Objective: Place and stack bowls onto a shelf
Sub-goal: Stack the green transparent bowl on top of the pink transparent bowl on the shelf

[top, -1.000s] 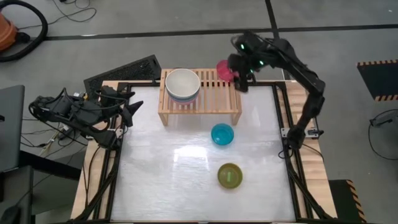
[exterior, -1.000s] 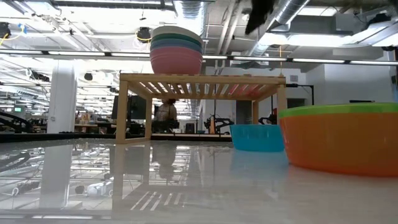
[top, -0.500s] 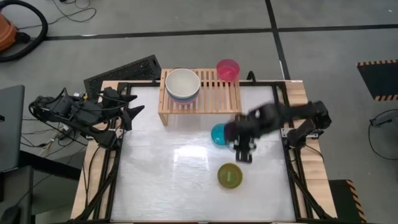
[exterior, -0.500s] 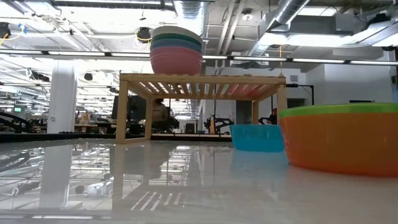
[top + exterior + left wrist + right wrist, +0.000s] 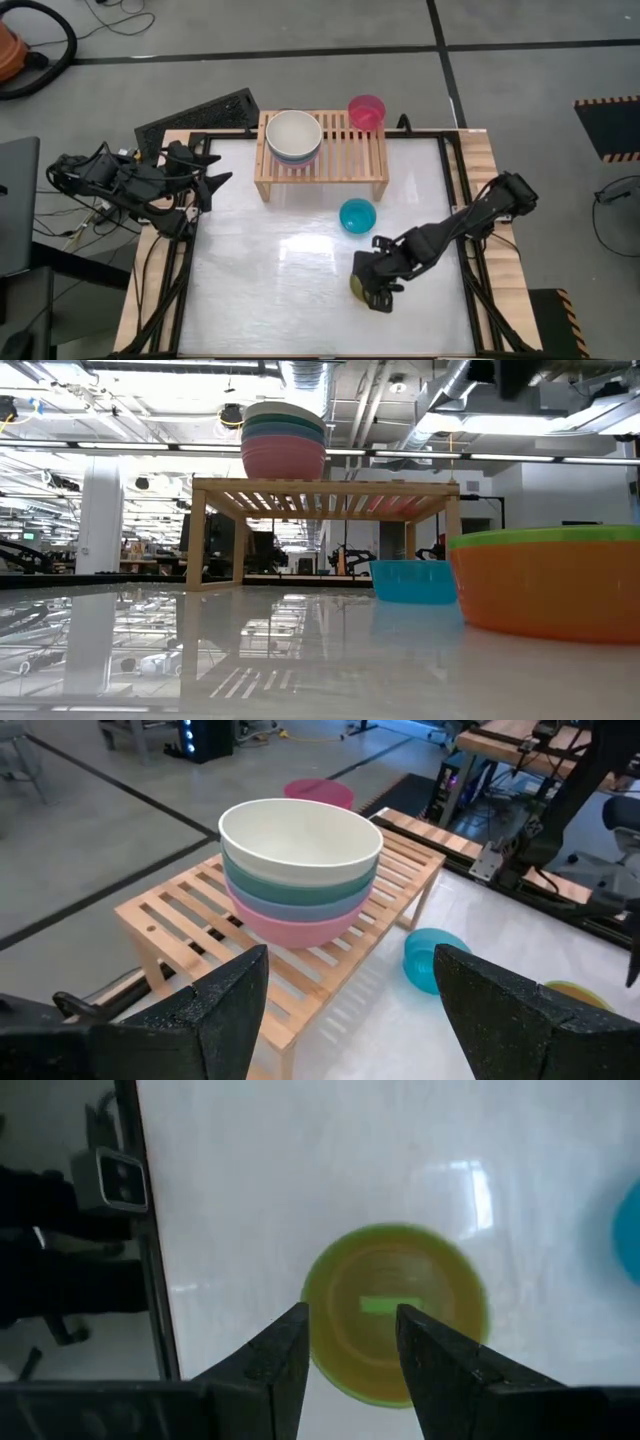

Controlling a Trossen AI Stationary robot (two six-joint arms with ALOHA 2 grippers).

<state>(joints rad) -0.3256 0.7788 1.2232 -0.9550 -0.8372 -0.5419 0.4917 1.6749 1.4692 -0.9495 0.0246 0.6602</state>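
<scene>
A light-wood shelf point(image 5: 345, 158) stands at the table's far side. On its left part sits a stack of large bowls point(image 5: 294, 137) point(image 5: 300, 870), cream-white on top, then teal, blue-grey and pink point(image 5: 285, 440). A small purple-pink bowl point(image 5: 367, 111) stands on the shelf's far right corner. A cyan bowl point(image 5: 357, 215) rests on the table. The olive-green bowl point(image 5: 395, 1315) sits nested in the orange-red one point(image 5: 545, 595). My right gripper point(image 5: 350, 1370) point(image 5: 378, 290) hovers open above it. My left gripper point(image 5: 350, 1020) point(image 5: 212, 170) waits open at the table's left edge.
A black slatted panel point(image 5: 200, 112) lies off the table's far left corner. Black frame rails point(image 5: 458, 200) run along the table's edges. Bare white tabletop point(image 5: 270, 270) spreads left of the cyan and olive-green bowls. The shelf's middle slats point(image 5: 345, 140) hold nothing.
My right gripper has left the purple-pink bowl standing on the shelf's far right corner. It has swept toward the table's near edge, past the cyan bowl, and now stands over the olive-green bowl. The bowls on the table have kept their places.
</scene>
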